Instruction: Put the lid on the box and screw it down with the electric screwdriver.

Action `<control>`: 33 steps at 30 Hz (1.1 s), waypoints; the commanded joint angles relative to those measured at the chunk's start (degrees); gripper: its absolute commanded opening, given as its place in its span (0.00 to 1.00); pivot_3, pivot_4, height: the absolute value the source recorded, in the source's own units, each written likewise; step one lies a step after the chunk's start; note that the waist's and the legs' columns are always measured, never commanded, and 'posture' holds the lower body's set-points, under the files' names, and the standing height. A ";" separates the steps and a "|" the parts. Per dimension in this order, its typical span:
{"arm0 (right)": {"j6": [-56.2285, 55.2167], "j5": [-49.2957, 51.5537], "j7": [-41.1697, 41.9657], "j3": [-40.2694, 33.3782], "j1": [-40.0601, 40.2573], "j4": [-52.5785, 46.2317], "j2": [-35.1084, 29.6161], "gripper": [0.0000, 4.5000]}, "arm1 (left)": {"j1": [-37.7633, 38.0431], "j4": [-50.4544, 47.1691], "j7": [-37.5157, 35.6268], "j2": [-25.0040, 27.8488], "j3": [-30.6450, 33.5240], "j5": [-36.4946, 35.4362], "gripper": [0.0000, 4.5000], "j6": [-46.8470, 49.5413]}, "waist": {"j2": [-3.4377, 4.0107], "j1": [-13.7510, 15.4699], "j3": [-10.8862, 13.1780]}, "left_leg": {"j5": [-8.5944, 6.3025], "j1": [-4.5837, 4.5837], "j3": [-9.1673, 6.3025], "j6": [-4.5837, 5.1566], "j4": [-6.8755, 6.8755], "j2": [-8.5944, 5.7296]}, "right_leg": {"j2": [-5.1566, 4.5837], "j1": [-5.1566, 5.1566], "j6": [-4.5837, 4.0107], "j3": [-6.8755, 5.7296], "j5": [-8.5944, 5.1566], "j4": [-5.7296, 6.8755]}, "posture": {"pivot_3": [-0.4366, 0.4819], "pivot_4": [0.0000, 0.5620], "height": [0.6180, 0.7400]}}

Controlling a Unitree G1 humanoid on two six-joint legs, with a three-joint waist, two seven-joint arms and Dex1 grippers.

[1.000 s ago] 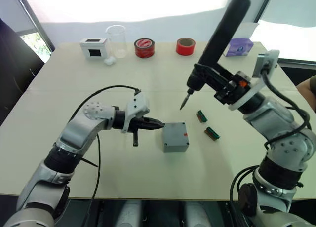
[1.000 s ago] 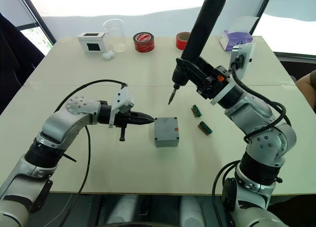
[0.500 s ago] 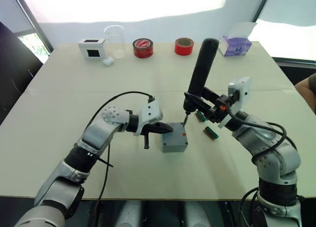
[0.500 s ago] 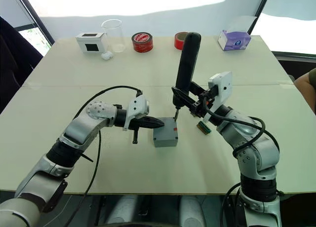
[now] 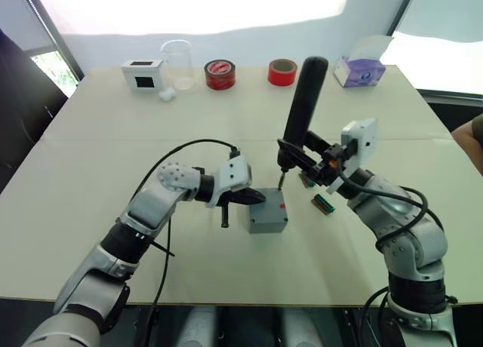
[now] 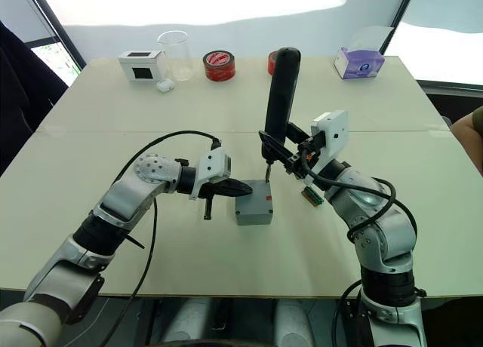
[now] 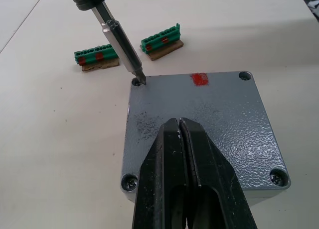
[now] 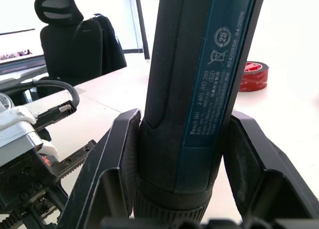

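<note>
Lid (image 7: 207, 124) already sitting on box (image 5: 268, 220) mid-table, two near screws looking seated. Left gripper (image 7: 185, 139) jaws closed, empty, pressing lid. Right gripper (image 8: 179, 154) jaws clamping electric screwdriver (image 5: 300, 112), bit at 1 o'clock corner hole; remaining corners pending.

red tape rolls (image 5: 220, 74); beaker (image 5: 177, 62); tissue box (image 5: 359, 70)

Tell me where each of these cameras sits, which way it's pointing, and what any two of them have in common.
Left and right eye views: on the head, looking forward and down at the table; both arms show.
Left wrist view: on the left wrist, looking along the left gripper, shut, its tips over the lid.
Right wrist view: on the right wrist, looking along the right gripper, clamped on the electric screwdriver.
Shared: eye and left wrist views show the screwdriver's bit at a corner screw hole.
</note>
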 commanded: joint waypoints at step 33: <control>-4.44 -5.35 4.75 6.75 6.86 2.94 -4.62 0.41 | 1.84 0.10 -0.80 -0.03 -0.87 2.02 0.00 0.79 | -0.31 0.25 -0.42 | -0.02 0.29 0.00 0.03 -0.02 0.14 | 0.07 0.38 0.00 -0.05 0.00 -0.19 | 0.48 0.27 1.00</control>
